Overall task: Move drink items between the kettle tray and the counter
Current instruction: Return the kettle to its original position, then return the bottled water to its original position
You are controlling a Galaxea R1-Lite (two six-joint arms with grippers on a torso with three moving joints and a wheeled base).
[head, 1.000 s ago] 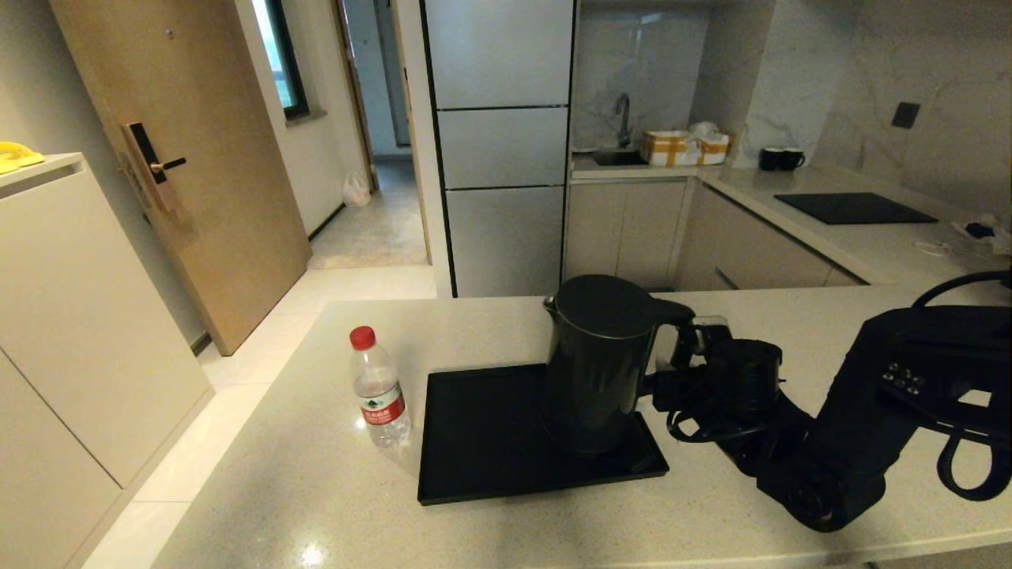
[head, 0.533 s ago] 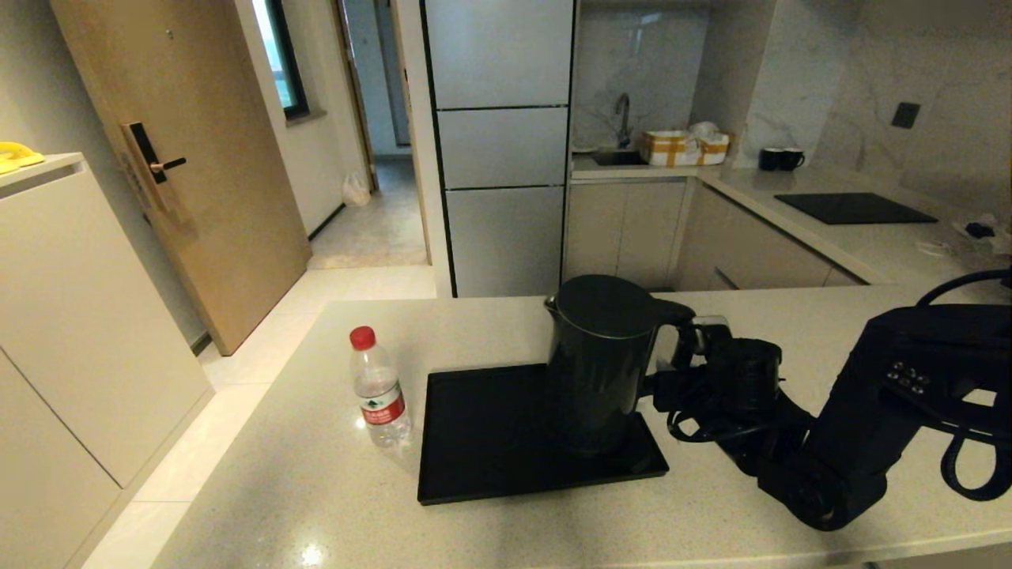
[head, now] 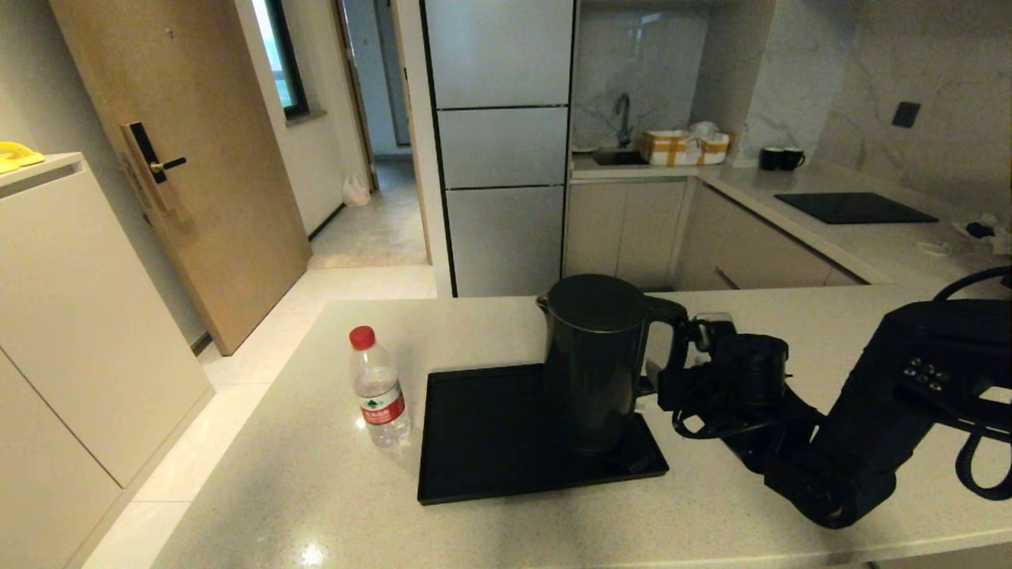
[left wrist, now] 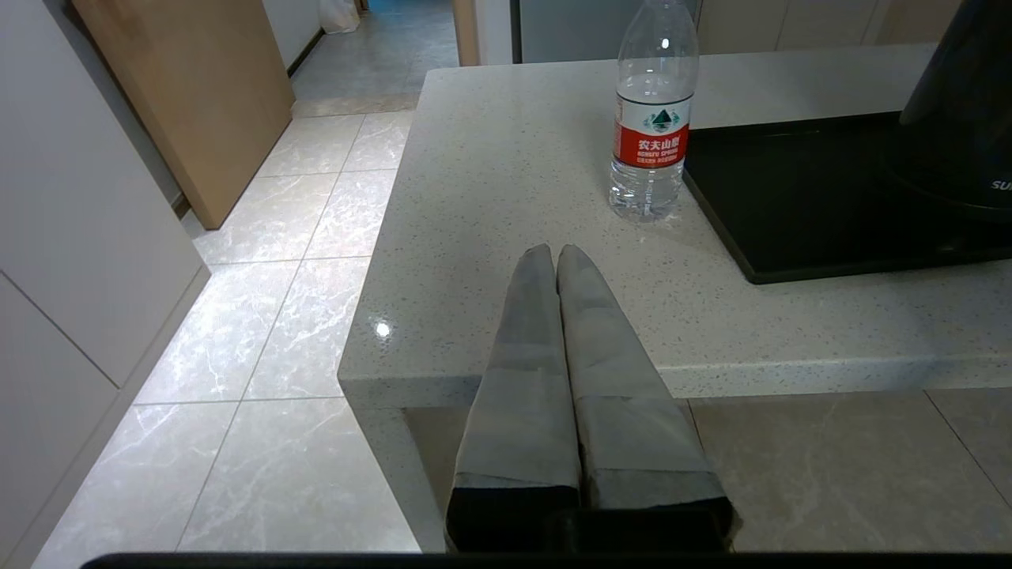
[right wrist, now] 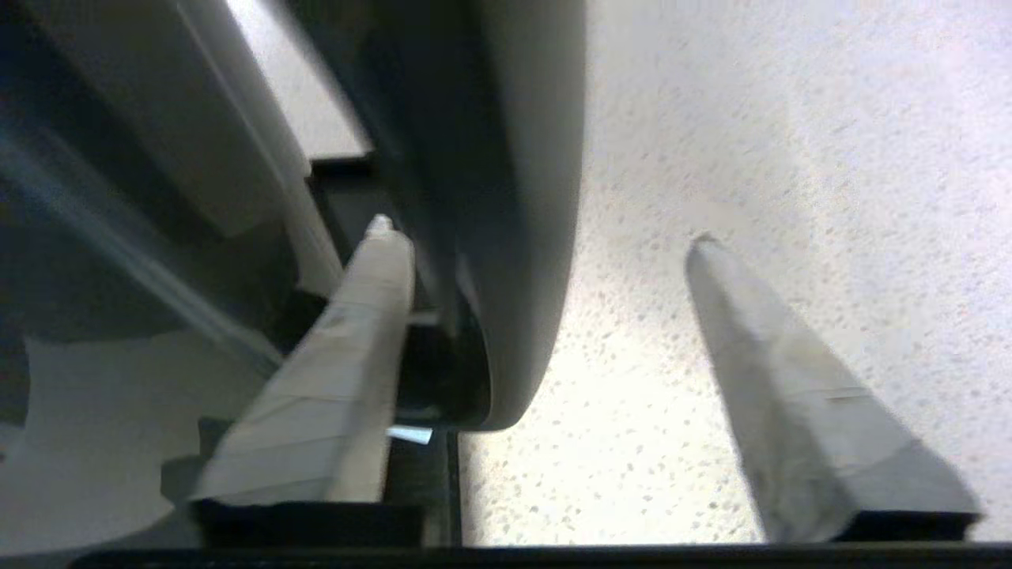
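The dark kettle (head: 593,363) stands upright on the right part of the black tray (head: 482,442), which lies on the beige counter (head: 474,324). My right gripper (head: 680,348) is at the kettle's handle (right wrist: 506,237) and is open. One finger (right wrist: 348,356) reaches inside the loop against the handle, while the other (right wrist: 775,371) stands well off over the counter. The water bottle (head: 378,391) stands on the counter just left of the tray. My left gripper (left wrist: 557,251) is shut and empty, low at the counter's front edge, short of the bottle (left wrist: 652,134).
The counter ends in a drop to the tiled floor (head: 261,379) just left of the bottle. Far behind on the grey worktop are a black cooktop (head: 854,208) and two black mugs (head: 779,159). My right arm (head: 870,427) lies over the counter's right side.
My right gripper has pushed a little further in at the handle, and the kettle has shifted and turned slightly to the left on the tray. The bottle has not moved.
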